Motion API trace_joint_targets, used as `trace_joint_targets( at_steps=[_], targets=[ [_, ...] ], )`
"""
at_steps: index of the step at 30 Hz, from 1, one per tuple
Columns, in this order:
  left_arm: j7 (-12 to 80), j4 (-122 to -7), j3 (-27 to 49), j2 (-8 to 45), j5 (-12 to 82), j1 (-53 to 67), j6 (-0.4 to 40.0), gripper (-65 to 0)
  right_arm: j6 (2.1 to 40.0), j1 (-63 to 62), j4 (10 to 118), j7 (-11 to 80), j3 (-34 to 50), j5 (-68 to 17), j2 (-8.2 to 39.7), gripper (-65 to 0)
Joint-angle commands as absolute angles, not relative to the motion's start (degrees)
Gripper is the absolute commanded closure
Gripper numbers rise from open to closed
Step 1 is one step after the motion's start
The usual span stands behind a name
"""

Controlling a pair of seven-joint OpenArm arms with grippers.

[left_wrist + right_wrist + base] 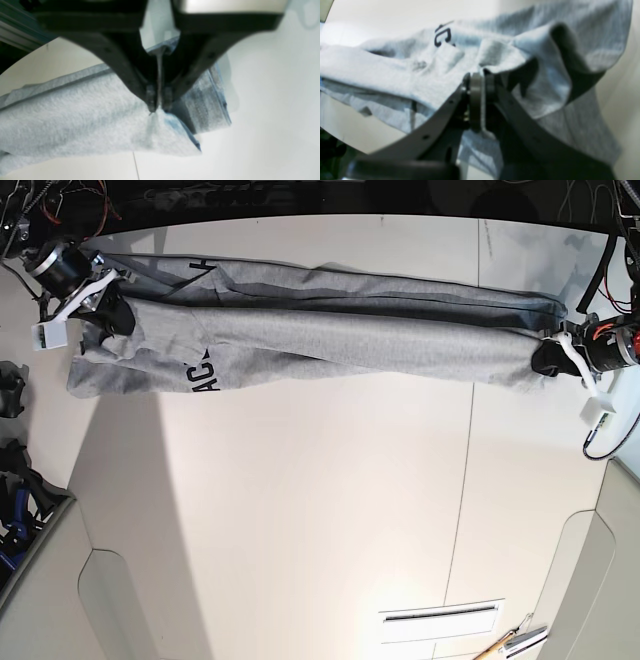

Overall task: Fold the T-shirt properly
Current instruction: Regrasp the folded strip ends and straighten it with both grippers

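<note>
The grey T-shirt [330,325] is stretched in a long band across the far part of the white table [300,500], with black lettering [203,375] showing near its left end. My left gripper [548,358] is at the band's right end, shut on a pinch of grey fabric [158,111]. My right gripper [108,315] is at the band's left end, shut on a fold of the shirt [480,75]; a black letter [442,37] shows on the cloth beyond it. In both wrist views the shirt [75,115] hangs from the shut jaws.
A table seam [465,460] runs front to back right of centre. A white slotted plate [440,620] and some tools [515,642] lie near the front right. Cables [600,240] and dark clutter [15,480] sit at the table's right and left edges.
</note>
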State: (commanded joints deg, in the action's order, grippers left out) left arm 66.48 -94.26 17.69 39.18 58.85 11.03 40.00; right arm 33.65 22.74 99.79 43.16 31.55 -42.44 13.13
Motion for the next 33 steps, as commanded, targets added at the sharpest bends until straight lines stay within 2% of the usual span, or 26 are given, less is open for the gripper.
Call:
trace_joint_targets(
  at_steps=[2,4,5,6,12,16,19,20,21,23,27,33],
  targets=[
    [66.4,-94.3,17.7,39.0,58.9,11.0,40.0,-15.2,33.6,23.1,99.4,43.1,31.6,-42.4,13.1,-2.1],
    [66.4,-94.3,17.7,38.9,58.9,11.0,40.0,-19.5,33.6,23.1,99.2,43.2,31.6,-42.5,13.1,-19.6],
    [66.2,-94.3,17.7,38.9,58.9,11.0,40.0,-21.2,33.6,23.0,99.3,43.2,31.6,-42.5,13.2,-24.6],
    [65.8,-94.3,17.7,38.9,58.9,11.0,40.0,-23.0,33.4,23.0,99.3,43.2,31.6,-42.6,13.2,-26.1],
    [64.5,-94.3,19.4,38.9,58.9,11.4,40.0,-24.6,33.3,23.0,102.0,44.1,36.1,-47.0,13.1,-26.1],
    [63.5,-94.0,23.1,38.8,58.1,13.1,40.0,-36.2,33.3,23.0,106.7,44.2,38.7,-47.5,13.1,-26.1],
    [60.7,-92.6,25.3,37.4,53.8,13.7,38.9,-39.7,33.4,22.3,108.4,44.2,38.6,-48.2,13.1,-26.0],
    [60.1,-91.7,25.3,36.8,53.2,13.7,38.7,-40.2,33.5,22.2,108.4,44.0,38.6,-48.1,13.1,-24.7],
    [59.9,-90.6,25.3,36.1,52.8,13.8,38.8,-41.4,33.5,22.3,108.4,43.6,38.5,-48.0,13.1,-19.7],
    [59.6,-88.1,25.3,34.8,52.9,13.8,38.8,-43.7,33.5,22.2,107.9,43.5,38.2,-46.3,12.8,-1.5],
    [56.1,-84.0,25.3,34.4,50.1,13.8,38.8,-43.7,33.5,22.3,104.8,42.9,36.6,-43.2,11.4,0.0],
    [55.9,-83.7,25.3,34.2,49.9,14.6,39.3,-43.7,33.5,22.2,94.8,39.9,33.8,-42.3,11.4,0.0]
  ],
)
